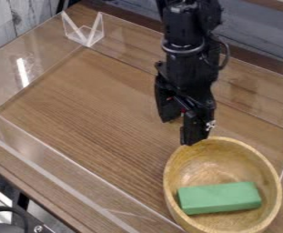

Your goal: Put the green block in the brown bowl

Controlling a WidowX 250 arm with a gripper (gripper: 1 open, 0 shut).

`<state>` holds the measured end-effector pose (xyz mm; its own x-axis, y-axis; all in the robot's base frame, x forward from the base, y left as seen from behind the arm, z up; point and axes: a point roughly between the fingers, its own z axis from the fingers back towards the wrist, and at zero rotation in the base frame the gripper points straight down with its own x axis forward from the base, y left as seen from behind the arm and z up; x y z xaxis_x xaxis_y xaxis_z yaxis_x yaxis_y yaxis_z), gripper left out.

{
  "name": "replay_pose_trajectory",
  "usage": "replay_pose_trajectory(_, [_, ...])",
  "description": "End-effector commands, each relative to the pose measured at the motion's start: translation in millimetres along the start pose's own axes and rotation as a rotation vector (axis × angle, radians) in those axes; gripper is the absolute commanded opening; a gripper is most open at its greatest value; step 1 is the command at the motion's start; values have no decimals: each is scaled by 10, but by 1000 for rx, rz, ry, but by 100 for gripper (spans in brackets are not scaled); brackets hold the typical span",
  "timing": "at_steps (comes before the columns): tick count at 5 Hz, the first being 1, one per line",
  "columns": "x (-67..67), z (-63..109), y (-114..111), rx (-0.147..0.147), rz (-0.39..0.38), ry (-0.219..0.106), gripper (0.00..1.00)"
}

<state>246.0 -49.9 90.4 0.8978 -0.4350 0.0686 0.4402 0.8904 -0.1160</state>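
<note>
Your green block point(220, 197) lies flat inside the brown bowl point(180, 173), toward the near side of the bowl's floor, its long side running roughly left to right with a slight tilt. It rests on the wood and nothing touches it.

Your gripper point(183, 120) hangs above the wooden tabletop point(95, 100), just beyond the bowl's far-left rim, pointing straight down. Its black fingers point(196, 127) stand spread apart with nothing between them; one finger reaches down close to the bowl's rim, but you cannot tell from this view whether it is over the rim or just outside it. The arm rises from the gripper toward the top of the frame.

The bowl sits at the near right corner of the table, close to the clear acrylic wall point(35, 150) that fences the work area. At the far left corner you have a small clear acrylic stand point(82, 31), well apart from the bowl and the gripper.
</note>
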Motion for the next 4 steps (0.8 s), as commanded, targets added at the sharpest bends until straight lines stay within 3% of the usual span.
replay_pose_trajectory(1, [129, 77, -42, 21, -36, -47, 100])
replay_pose_trajectory(3, [16, -98, -149, 21, -80, -36, 100])
replay_pose_trajectory(4, [-21, 61, -72, 37, -86, -34, 100])
